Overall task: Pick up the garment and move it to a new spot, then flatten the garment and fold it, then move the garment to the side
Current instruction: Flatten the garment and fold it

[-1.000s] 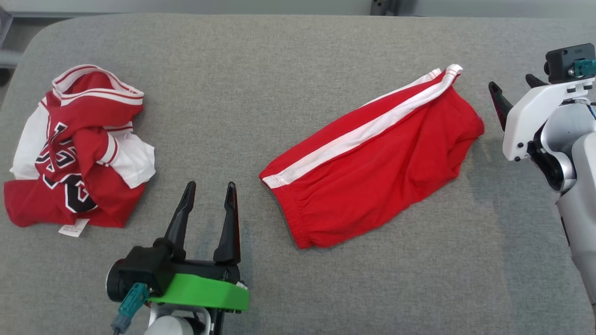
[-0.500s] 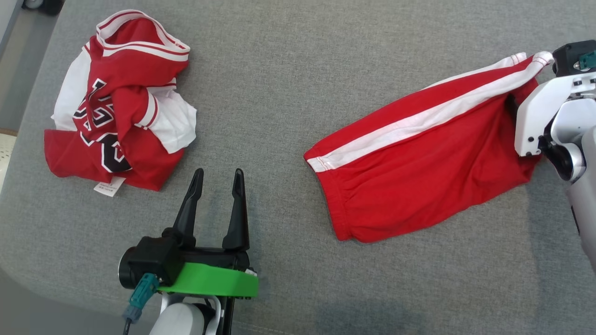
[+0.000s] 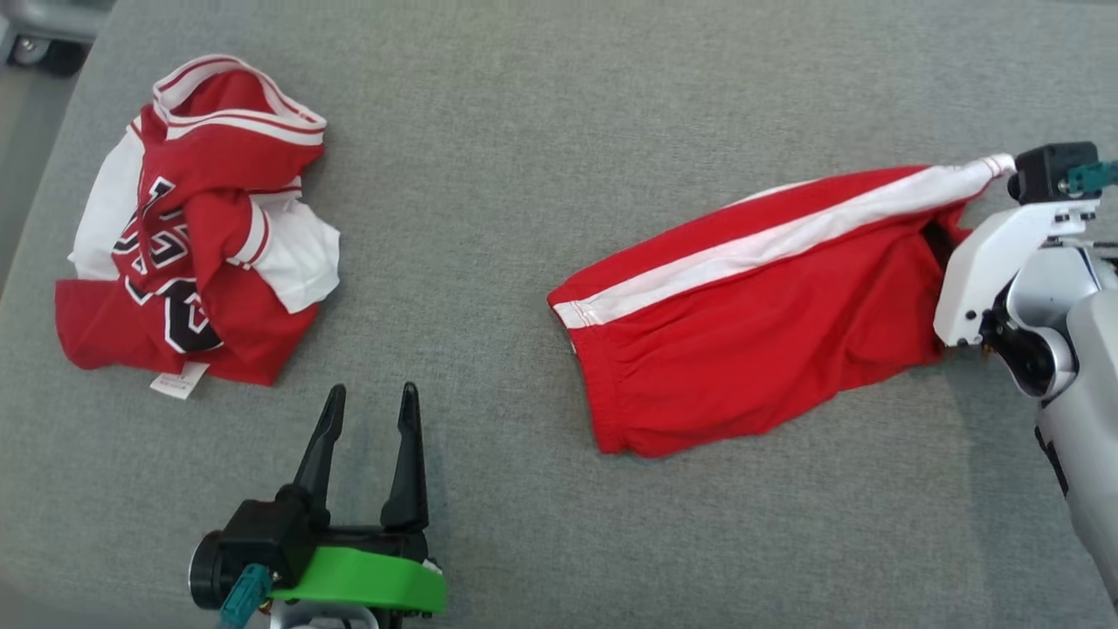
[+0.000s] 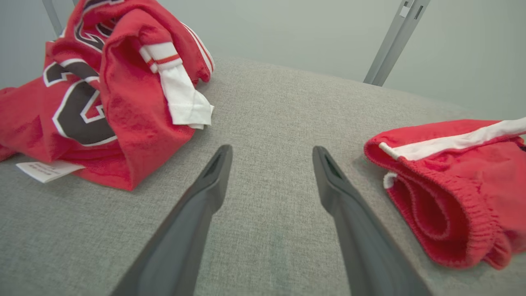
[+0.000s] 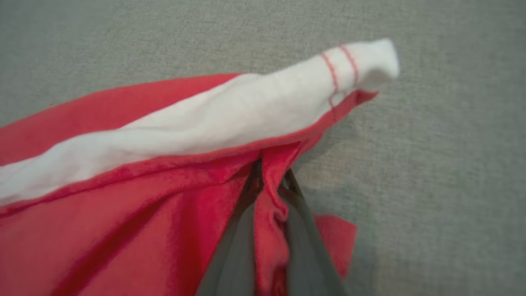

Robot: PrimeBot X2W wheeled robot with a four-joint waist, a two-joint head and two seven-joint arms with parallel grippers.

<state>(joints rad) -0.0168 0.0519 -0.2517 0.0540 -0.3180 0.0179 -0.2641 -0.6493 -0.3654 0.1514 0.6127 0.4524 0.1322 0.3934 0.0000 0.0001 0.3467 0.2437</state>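
The garment is a pair of red shorts with a white side stripe, lying across the right half of the grey padded surface. My right gripper is shut on a pinch of red cloth at its right end, just under the stripe's tip. The right wrist view shows the garment bunched between the two dark fingers of the right gripper. My left gripper stands open near the front edge, holding nothing. In the left wrist view the left gripper points between the garment's waistband and a jersey.
A crumpled red and white jersey with black numbers lies at the far left, also seen as the jersey in the left wrist view. The surface's left edge drops to the floor, where a wheel shows.
My right gripper came in to the shorts' right end and shut on the cloth. The head camera shifted. The left gripper stays open.
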